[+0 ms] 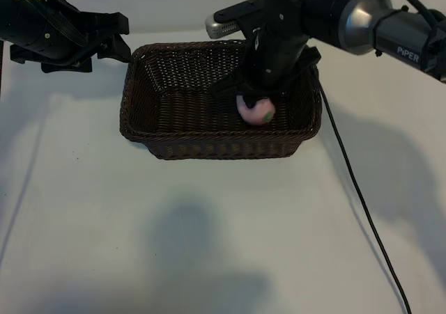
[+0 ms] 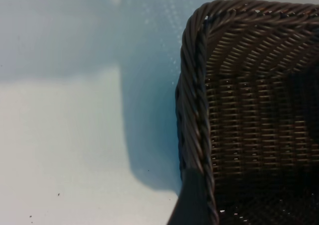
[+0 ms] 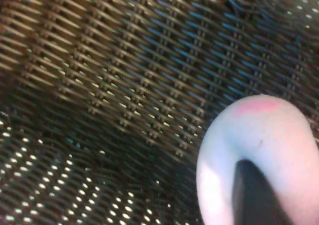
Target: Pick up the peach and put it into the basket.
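Reaching down into the basket, right gripper meets peach.

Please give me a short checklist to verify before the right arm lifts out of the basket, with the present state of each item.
1. Peach is inside the basket: ok.
2. Peach rests on the basket floor: cannot tell.
3. Right end effector has let go of the peach: cannot tell; it sits right on top.
4. Left end effector is outside the basket, at its far left corner: ok.
5. Cable hangs outside the basket, over the table: ok.
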You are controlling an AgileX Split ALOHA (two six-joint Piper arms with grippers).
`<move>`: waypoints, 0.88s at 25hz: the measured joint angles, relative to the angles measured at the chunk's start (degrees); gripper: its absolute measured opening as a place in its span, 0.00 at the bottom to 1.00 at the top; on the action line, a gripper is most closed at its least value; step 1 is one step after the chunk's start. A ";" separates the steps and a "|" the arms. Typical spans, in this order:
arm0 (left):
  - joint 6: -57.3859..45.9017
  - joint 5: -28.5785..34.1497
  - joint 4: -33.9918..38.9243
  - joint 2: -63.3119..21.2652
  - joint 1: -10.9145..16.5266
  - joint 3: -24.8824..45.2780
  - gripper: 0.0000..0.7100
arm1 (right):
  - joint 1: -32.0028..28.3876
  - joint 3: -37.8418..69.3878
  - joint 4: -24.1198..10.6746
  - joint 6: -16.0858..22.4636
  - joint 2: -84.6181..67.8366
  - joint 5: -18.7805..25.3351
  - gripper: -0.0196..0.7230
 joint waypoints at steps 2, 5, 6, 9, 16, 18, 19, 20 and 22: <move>0.00 0.00 0.00 0.00 0.00 0.00 0.83 | 0.00 -2.94 0.00 -0.73 0.00 2.70 0.63; 0.00 0.00 0.00 0.00 0.00 0.00 0.83 | 0.00 -7.72 0.07 -0.73 -0.05 6.72 0.83; 0.00 0.00 0.00 0.00 0.00 0.00 0.83 | 0.00 -9.12 0.07 -0.73 -0.11 8.13 0.85; 0.00 0.00 0.00 0.00 0.00 0.00 0.83 | 0.00 -11.83 -0.13 -0.73 -0.11 11.67 0.85; 0.00 0.05 0.00 0.00 0.00 0.00 0.83 | -4.00 -13.49 -0.36 -0.92 -0.11 16.36 0.80; 0.00 0.05 0.00 0.00 0.00 0.00 0.83 | -6.52 -13.49 -0.49 -1.36 -0.11 17.44 0.80; 0.00 0.05 0.00 0.00 0.00 0.00 0.83 | -7.97 -13.49 -0.54 -1.66 -0.11 17.58 0.80; 0.00 0.05 0.05 0.00 0.00 0.00 0.83 | -9.40 -13.49 -0.61 -2.00 -0.17 17.64 0.80; 0.00 0.05 0.05 0.00 0.00 0.00 0.83 | -11.92 -13.49 -0.72 -2.41 -0.31 17.69 0.80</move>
